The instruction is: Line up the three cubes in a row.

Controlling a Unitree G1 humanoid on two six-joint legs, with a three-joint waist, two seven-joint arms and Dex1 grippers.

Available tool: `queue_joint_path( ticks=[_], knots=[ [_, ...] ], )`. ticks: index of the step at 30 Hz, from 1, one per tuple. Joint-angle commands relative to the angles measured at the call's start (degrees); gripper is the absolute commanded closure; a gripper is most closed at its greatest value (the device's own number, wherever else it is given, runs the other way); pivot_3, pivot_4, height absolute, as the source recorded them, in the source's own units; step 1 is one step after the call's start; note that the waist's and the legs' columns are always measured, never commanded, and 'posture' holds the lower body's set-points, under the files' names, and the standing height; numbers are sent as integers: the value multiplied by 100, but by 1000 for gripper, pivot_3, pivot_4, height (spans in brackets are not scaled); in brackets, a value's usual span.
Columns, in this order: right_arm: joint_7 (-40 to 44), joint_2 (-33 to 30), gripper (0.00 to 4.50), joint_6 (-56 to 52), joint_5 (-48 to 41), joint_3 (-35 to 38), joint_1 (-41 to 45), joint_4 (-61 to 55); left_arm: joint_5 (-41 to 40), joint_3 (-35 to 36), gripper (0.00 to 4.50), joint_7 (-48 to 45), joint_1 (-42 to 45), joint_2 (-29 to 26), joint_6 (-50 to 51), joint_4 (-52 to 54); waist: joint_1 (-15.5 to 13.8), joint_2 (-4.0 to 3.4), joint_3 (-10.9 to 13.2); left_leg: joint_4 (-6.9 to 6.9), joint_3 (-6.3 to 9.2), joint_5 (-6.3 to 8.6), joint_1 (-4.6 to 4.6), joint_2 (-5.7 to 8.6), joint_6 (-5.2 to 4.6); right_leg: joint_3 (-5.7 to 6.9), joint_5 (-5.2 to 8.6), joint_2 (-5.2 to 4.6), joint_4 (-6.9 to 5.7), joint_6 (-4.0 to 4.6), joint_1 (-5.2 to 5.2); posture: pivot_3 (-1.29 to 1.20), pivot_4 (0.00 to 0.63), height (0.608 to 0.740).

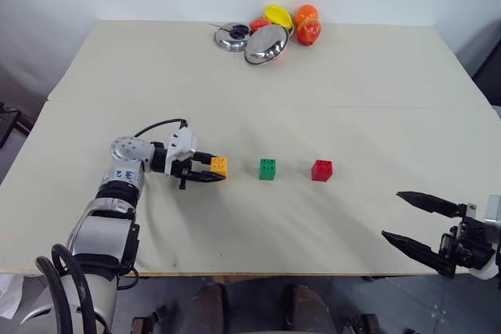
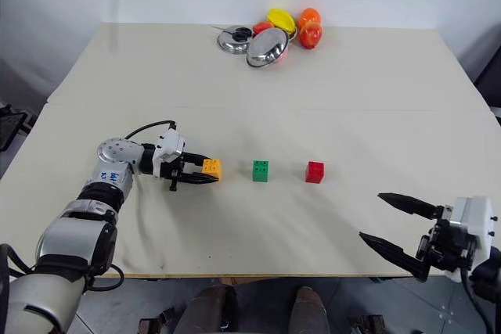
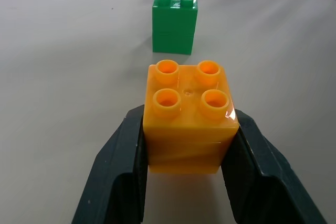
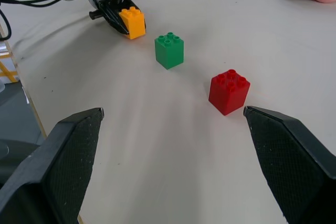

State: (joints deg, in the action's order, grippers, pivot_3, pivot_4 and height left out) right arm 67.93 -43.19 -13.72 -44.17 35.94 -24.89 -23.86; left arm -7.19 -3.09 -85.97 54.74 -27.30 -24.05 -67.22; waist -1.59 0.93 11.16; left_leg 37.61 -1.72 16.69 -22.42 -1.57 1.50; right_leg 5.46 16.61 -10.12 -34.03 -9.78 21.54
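Placement was under way: left claw (image 1: 205, 174) clamped the orange-yellow cube (image 1: 219, 166), green cube (image 1: 268, 169) and red cube (image 1: 322, 170) at its three o'clock. Release seemed next. Right claw (image 1: 421, 224) hung apart.

The left gripper (image 1: 210, 173) is pointing sideways, its fingers clamping a cube (image 1: 219, 166). The right gripper (image 1: 413, 222) is hanging with fingers spread wide.

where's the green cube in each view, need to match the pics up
Left eye view: green cube near mid-table, between the orange-yellow cube and the red cube.
Right eye view: same middle spot.
Left wrist view: just beyond the orange-yellow cube that the left gripper holds, green.
Right wrist view: between the other two.
Shared landmark: the red cube.
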Motion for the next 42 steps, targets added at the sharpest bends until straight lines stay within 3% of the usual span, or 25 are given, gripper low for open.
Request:
queue_joint_path(
  ticks=[1,12,21,33,37,42],
  knots=[
    [124,23,0,92,-55,317,-167,-57,69,84,3000,-187,121,-51,-95,-107,2,0,0,0,0,0,0,0,0,0,0,0,1,0,0,0,150,740],
    [79,164,0,168,43,166,-93,-74,303,100,3000,24,258,133,-36,-328,-4,0,0,4,0,1,-1,0,-2,0,0,0,-2,-1,0,0,150,740],
    [59,178,0,179,58,-10,24,-69,475,186,119,564,223,72,-380,-379,6,0,0,3,0,1,0,0,-2,0,0,0,-2,-1,0,0,150,740],
    [176,136,0,237,192,-427,563,304,369,513,119,870,-81,-107,-497,-219,6,0,0,5,0,1,1,-1,-2,0,0,0,-7,-1,0,0,150,740],
    [215,124,0,237,215,-473,619,324,281,575,119,711,-183,-79,-480,-109,0,0,0,7,0,1,0,-1,-2,0,0,0,-7,-1,0,0,150,740],
    [303,73,0,250,203,-433,626,413,-87,854,119,231,-484,-455,-301,340,24,0,0,6,0,1,1,-1,-2,0,0,0,-7,-1,0,0,150,740]
  ],
)
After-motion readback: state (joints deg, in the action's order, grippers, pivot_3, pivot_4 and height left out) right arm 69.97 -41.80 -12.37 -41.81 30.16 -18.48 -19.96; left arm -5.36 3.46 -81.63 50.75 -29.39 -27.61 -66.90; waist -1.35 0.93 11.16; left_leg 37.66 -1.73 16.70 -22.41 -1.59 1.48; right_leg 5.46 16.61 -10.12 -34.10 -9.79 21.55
